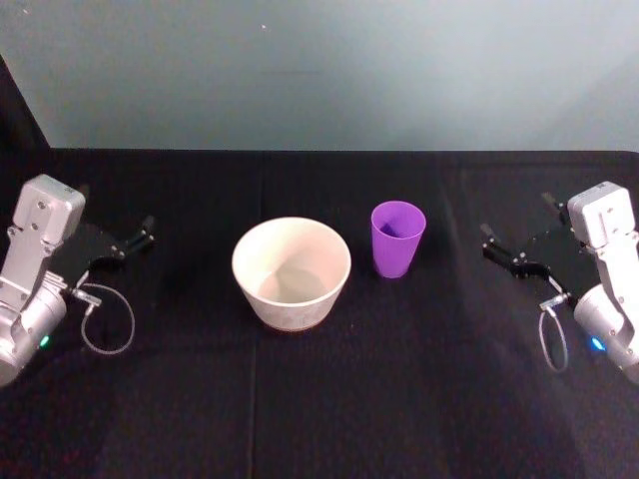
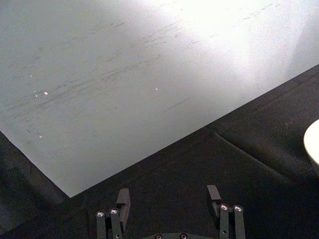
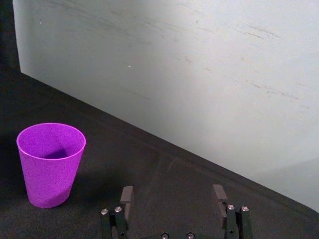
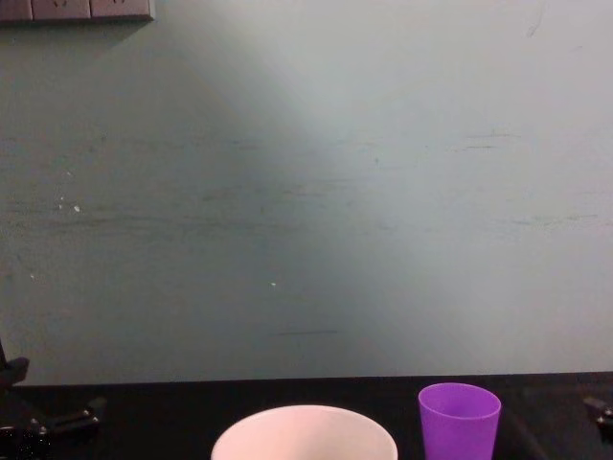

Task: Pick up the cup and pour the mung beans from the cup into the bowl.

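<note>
The purple cup [image 1: 397, 239] stands upright on the black table, just right of the white bowl [image 1: 291, 271], with a small gap between them. The bowl's inside looks bare. The mung beans are hidden: the cup's inside shows purple wall and shadow. My left gripper [image 1: 116, 208] rests at the table's left side, open and holding nothing [image 2: 168, 191], with the bowl's rim [image 2: 314, 142] off to one side. My right gripper [image 1: 515, 222] sits at the right side, also open and holding nothing [image 3: 172, 189], a short way from the cup [image 3: 51, 164]. From the chest, bowl [image 4: 305, 429] and cup [image 4: 459, 419] stand side by side.
A black cloth [image 1: 319, 399] covers the table. A pale grey-green wall [image 1: 319, 70] rises right behind its far edge. A thin cable loop [image 1: 108, 324] hangs by the left wrist and another [image 1: 551, 344] by the right wrist.
</note>
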